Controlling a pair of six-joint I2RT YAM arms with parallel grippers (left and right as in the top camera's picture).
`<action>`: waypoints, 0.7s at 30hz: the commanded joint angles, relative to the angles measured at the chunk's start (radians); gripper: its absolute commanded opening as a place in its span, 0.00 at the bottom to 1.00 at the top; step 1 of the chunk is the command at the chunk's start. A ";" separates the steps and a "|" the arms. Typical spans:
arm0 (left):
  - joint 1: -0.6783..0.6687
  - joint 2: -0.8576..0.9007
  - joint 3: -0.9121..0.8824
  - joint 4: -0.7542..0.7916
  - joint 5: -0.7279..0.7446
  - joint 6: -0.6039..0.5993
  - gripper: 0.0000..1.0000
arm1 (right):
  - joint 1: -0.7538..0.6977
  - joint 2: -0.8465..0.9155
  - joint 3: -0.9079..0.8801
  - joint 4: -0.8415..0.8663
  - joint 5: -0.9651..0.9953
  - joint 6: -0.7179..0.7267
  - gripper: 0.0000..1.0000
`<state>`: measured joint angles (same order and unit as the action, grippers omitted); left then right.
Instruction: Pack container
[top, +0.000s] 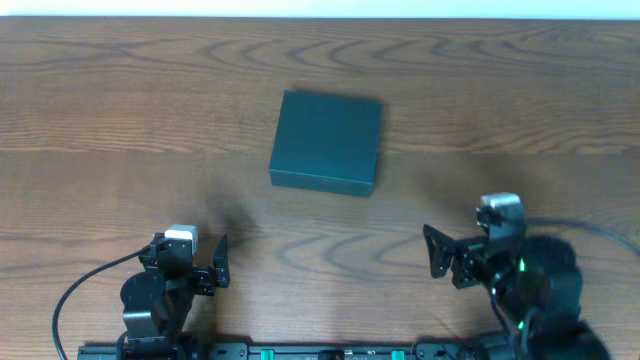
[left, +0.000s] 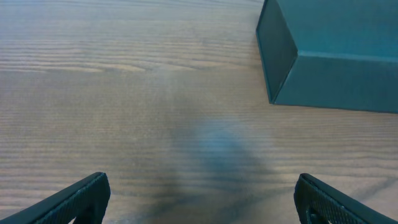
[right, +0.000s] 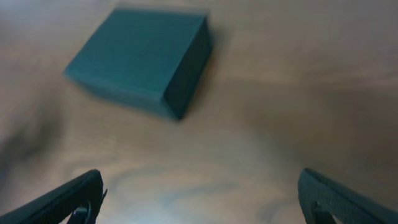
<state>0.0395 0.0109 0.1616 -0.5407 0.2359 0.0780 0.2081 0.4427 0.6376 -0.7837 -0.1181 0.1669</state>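
Note:
The container (top: 327, 142) is a dark teal-green square box with its lid shut, standing on the wooden table a little above the middle. It shows at the upper right of the left wrist view (left: 336, 56) and at the upper left of the right wrist view (right: 140, 56). My left gripper (top: 189, 259) is open and empty, low over the table near the front left, well short of the box. My right gripper (top: 466, 250) is open and empty near the front right, also apart from the box. No snack packets are in view.
The wooden table (top: 120, 120) runs across the whole view, with its far edge along the top. A dark cable (top: 70, 290) loops at the front left, and another (top: 600, 232) runs off to the right.

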 joint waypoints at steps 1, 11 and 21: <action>0.005 -0.008 -0.014 0.002 0.000 -0.008 0.96 | 0.008 -0.125 -0.131 0.050 0.144 -0.019 0.99; 0.005 -0.008 -0.014 0.002 0.000 -0.008 0.96 | 0.013 -0.438 -0.431 0.074 0.188 0.052 0.99; 0.005 -0.008 -0.014 0.002 0.000 -0.008 0.96 | 0.016 -0.438 -0.477 0.066 0.182 0.057 0.99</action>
<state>0.0395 0.0101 0.1616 -0.5411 0.2356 0.0780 0.2138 0.0143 0.1661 -0.7174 0.0566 0.2058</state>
